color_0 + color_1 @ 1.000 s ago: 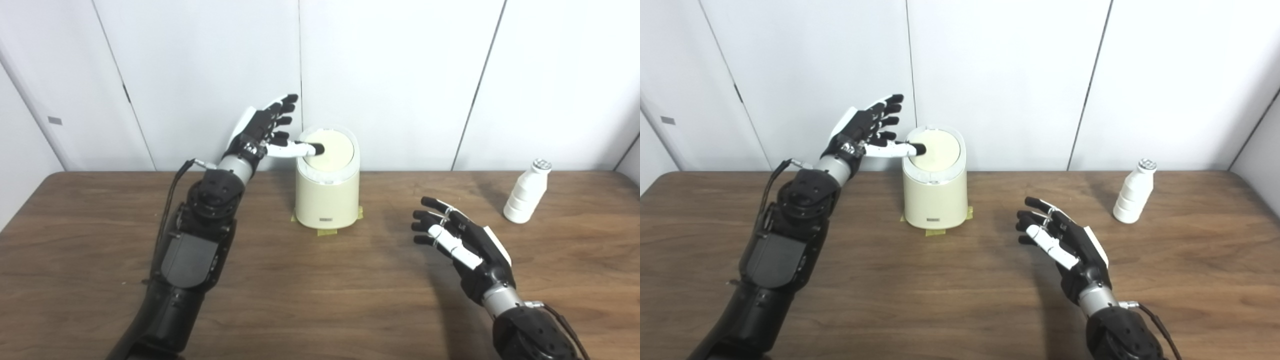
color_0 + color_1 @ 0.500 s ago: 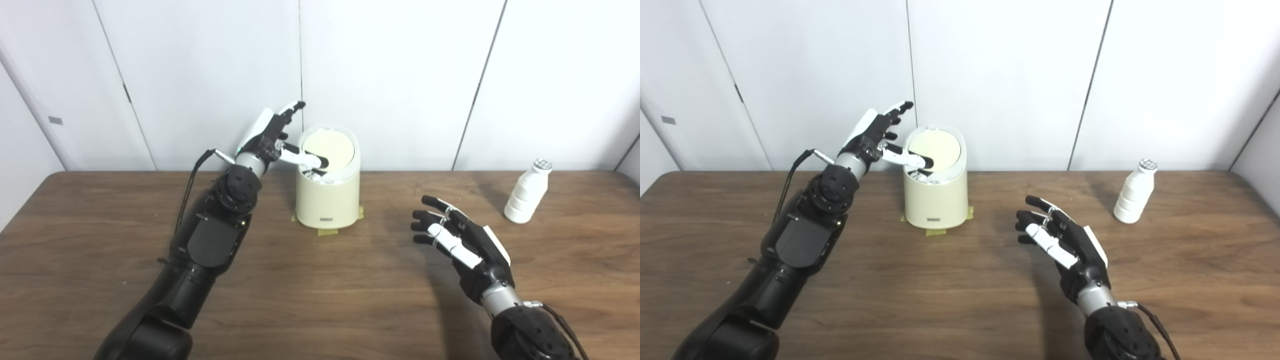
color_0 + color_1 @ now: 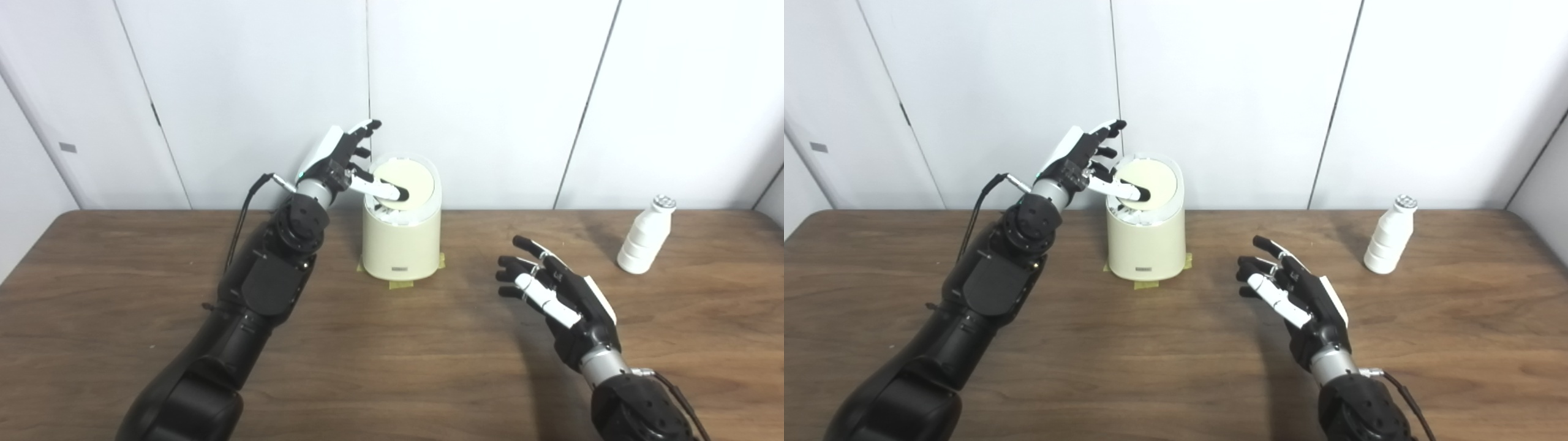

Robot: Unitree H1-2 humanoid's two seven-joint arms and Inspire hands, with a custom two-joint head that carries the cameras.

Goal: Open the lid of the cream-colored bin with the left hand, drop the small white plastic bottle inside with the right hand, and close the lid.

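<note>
Left eye view: the left hand [image 3: 338,160] reaches over the cream-colored bin [image 3: 401,245] from its left, fingers [image 3: 362,133] spread apart, thumb pressing the tilted lid [image 3: 409,182] near its lower edge. The bin stands on the bench [image 3: 122,294] near the wall.

Right eye view: the right hand [image 3: 1298,297] hovers over the bench, fingers apart and holding nothing. The small white plastic bottle [image 3: 1389,235] stands upright, well apart to its right.

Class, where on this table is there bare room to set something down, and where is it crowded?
Bare wood lies between the bin and the bottle, beyond the right hand, and along the near edge of the table between the arms. Crowded: the bin's lid, under the left hand.
</note>
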